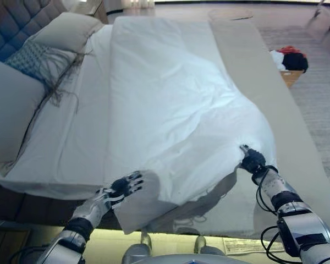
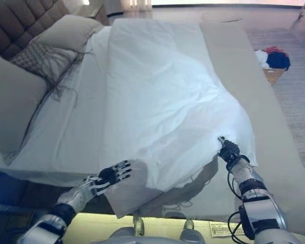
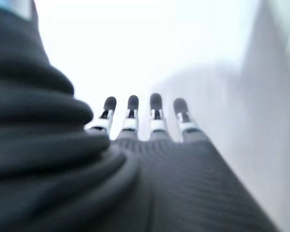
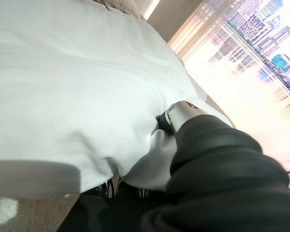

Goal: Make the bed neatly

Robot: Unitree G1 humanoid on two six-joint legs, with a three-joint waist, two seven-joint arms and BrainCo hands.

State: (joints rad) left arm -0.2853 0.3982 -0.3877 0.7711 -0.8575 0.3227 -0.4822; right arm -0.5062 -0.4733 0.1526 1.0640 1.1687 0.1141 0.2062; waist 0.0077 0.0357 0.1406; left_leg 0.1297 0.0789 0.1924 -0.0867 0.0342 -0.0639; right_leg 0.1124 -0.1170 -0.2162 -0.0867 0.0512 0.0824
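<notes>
Left hand [image 1: 124, 187]: hovering by the near edge of the bed [image 1: 297, 159], fingers [image 3: 132, 104] out straight, holding nothing.
Right hand [image 1: 252, 160]: pinching the sheet's [image 1: 165, 110] near edge, fingers curling into the cloth.
Sheet: lying bunched and crooked across the bed.
Pillows [image 1: 63, 33]: sitting far left, by the headboard [image 1: 11, 22].
Basket [image 1: 290, 76]: standing on the floor, far right.
</notes>
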